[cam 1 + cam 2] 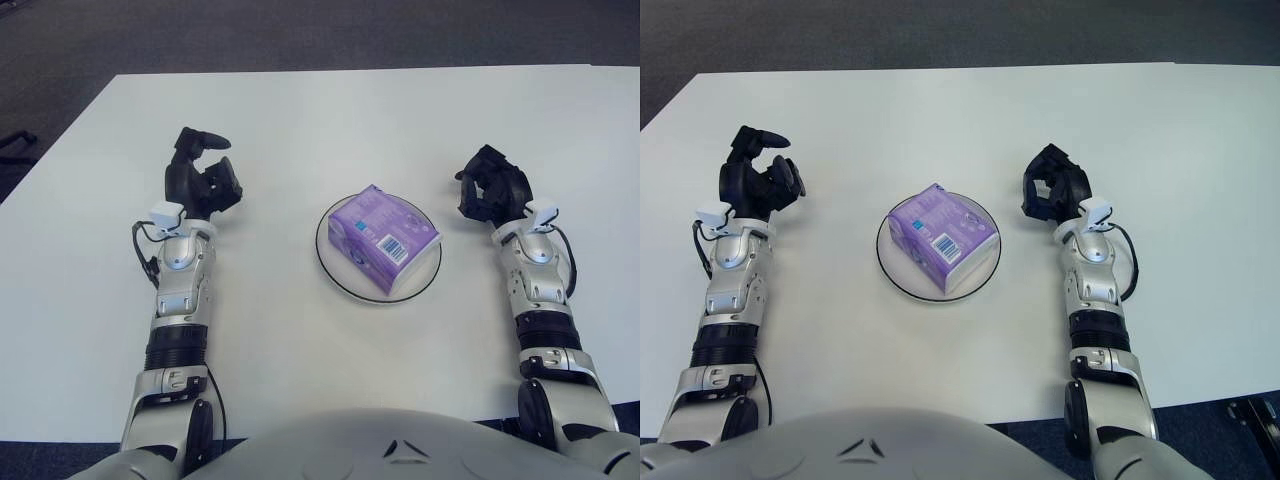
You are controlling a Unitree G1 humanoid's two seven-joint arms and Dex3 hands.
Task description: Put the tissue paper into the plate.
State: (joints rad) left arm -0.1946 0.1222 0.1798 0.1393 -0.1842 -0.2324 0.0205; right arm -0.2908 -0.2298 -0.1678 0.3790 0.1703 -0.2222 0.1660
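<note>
A purple pack of tissue paper (384,236) lies in the white, dark-rimmed plate (333,265) at the middle of the white table (300,120). My left hand (203,175) is to the left of the plate, apart from it, fingers relaxed and holding nothing. My right hand (491,186) is to the right of the plate, close to its rim but not touching it, fingers loosely curled and holding nothing.
Dark carpet floor (300,35) lies beyond the table's far edge. My own torso (400,450) shows at the bottom edge of the view.
</note>
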